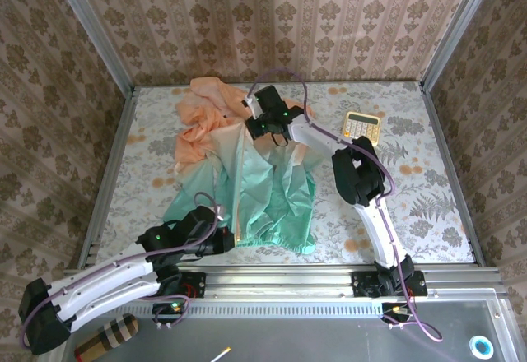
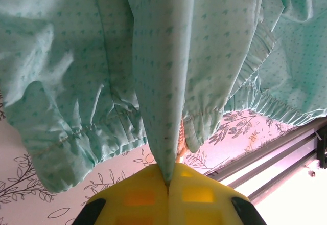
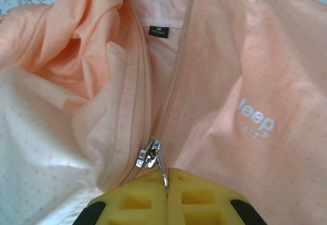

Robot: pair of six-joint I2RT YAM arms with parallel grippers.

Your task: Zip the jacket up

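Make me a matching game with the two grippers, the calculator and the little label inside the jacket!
Things:
1. left gripper
2. right gripper
3. calculator
4. label

Clues:
A. small and black
B. shut on the silver zipper pull
C. lying on the table, apart from the jacket
D. shut on the mint-green hem

Pairs: 1-D, 2-B, 3-C, 4-A
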